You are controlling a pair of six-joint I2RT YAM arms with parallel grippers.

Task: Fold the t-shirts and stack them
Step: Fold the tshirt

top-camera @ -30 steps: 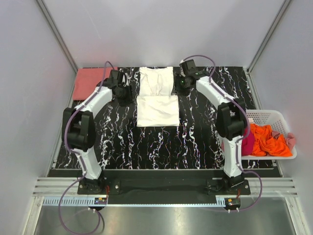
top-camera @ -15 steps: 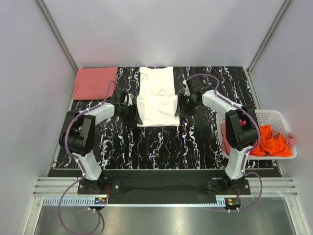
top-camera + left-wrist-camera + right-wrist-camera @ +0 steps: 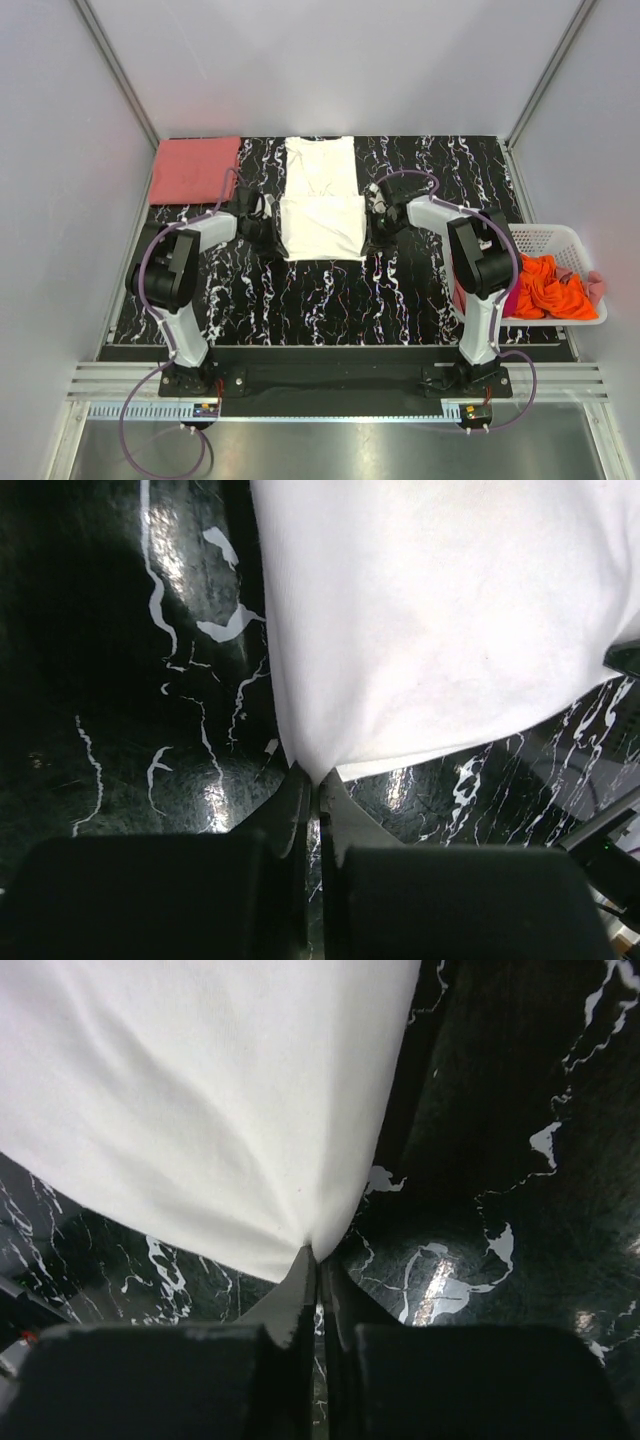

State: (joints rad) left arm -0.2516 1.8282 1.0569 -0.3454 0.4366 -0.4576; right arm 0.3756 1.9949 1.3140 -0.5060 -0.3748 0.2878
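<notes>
A cream-white t-shirt (image 3: 320, 200) lies part-folded at the back middle of the black marbled table, its lower half doubled over. My left gripper (image 3: 275, 237) is at the fold's near left corner, and the left wrist view shows the left gripper (image 3: 317, 785) shut on that corner of the white cloth (image 3: 440, 610). My right gripper (image 3: 372, 228) is at the near right corner, and the right wrist view shows the right gripper (image 3: 320, 1260) pinching the white cloth (image 3: 200, 1090) there. A salmon-pink t-shirt (image 3: 195, 168) lies folded at the back left.
A white slatted basket (image 3: 545, 233) hangs off the table's right edge. It holds an orange shirt (image 3: 555, 285), a magenta one (image 3: 508, 295) and a bit of dusty pink (image 3: 597, 285). Grey walls close in the back and both sides.
Both grippers came from beside the far part of the white shirt down to its near corners, then shut on them. The fold's near edge has shifted slightly.
</notes>
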